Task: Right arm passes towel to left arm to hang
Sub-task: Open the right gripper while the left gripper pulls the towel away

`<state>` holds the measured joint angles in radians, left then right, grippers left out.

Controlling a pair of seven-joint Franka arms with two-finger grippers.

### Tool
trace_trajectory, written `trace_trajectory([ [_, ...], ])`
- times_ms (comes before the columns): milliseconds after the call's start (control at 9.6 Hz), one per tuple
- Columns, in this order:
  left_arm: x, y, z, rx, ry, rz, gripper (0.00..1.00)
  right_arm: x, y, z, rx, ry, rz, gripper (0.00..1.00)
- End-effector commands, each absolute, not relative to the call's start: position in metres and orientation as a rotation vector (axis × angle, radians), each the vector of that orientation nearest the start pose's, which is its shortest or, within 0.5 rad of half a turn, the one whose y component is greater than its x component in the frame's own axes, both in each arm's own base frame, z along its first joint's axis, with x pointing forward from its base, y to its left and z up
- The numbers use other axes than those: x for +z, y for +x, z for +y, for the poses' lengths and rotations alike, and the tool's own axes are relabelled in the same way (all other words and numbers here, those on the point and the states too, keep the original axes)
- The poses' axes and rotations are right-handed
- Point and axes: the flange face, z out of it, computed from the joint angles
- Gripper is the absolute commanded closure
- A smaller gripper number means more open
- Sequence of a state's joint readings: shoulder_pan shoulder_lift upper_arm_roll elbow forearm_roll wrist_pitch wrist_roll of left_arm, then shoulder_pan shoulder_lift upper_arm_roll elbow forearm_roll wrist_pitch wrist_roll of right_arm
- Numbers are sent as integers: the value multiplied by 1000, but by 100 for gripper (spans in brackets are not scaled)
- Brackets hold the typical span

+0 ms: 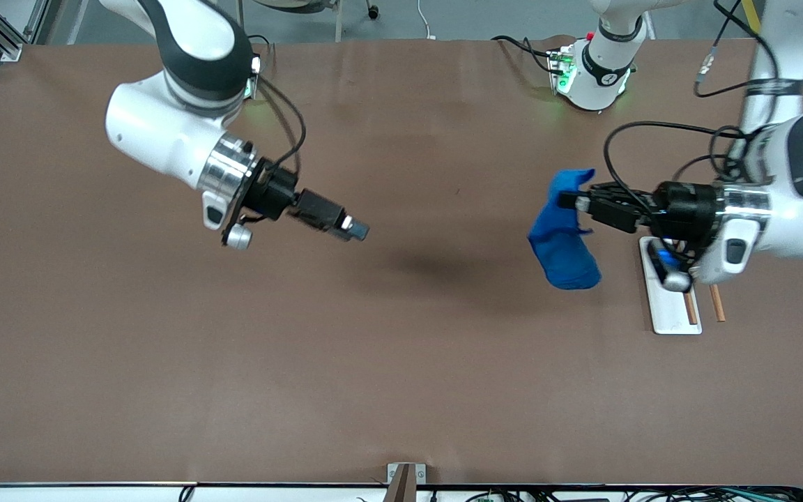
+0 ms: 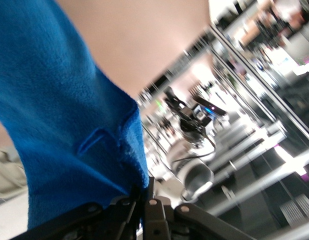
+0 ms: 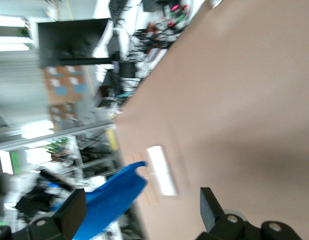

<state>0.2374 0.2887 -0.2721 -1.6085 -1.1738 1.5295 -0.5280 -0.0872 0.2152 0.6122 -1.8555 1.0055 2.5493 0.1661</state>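
Front view: the towel (image 1: 563,240) was held clenched in the left claw (image 1: 578,203), hanging below it above the table (image 1: 401,362). The right claw (image 1: 358,228) was seen empty, fingers spread apart, well clear of the towel.

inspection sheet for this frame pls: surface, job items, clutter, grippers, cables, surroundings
Surface: brown table, mostly bare.
Job's things: towel hangs in the air from the left gripper; white rack base with wooden pegs at the left arm's end.
Clutter: nothing seen.
Grippers: left shut on towel, over the table beside the rack; right gripper open, holding nothing, over mid-table.
Cables: black loops on both wrists, none on the towel.
Surroundings: frames and shelving past the table edge, blurred.
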Motion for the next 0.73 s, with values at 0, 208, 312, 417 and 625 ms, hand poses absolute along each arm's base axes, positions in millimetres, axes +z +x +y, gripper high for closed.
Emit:
trace_trajectory([
  [0, 482, 631, -69, -698, 1953, 834, 100, 455, 591, 229, -108, -2375, 341, 0],
  [208, 467, 634, -53, -594, 2180, 992, 100, 454, 598, 149, -63, -2644, 264, 0],
  [312, 454, 637, -41, -556, 2259, 1026, 100, 468, 592, 113, -67, -2768, 262, 0],
  [417, 441, 640, -27, -509, 2356, 1055, 100, 481, 586, 77, -44, -2843, 319, 0],
  [625, 413, 644, 16, -445, 2511, 1073, 100, 516, 574, 7, -3, -3006, 387, 0],
])
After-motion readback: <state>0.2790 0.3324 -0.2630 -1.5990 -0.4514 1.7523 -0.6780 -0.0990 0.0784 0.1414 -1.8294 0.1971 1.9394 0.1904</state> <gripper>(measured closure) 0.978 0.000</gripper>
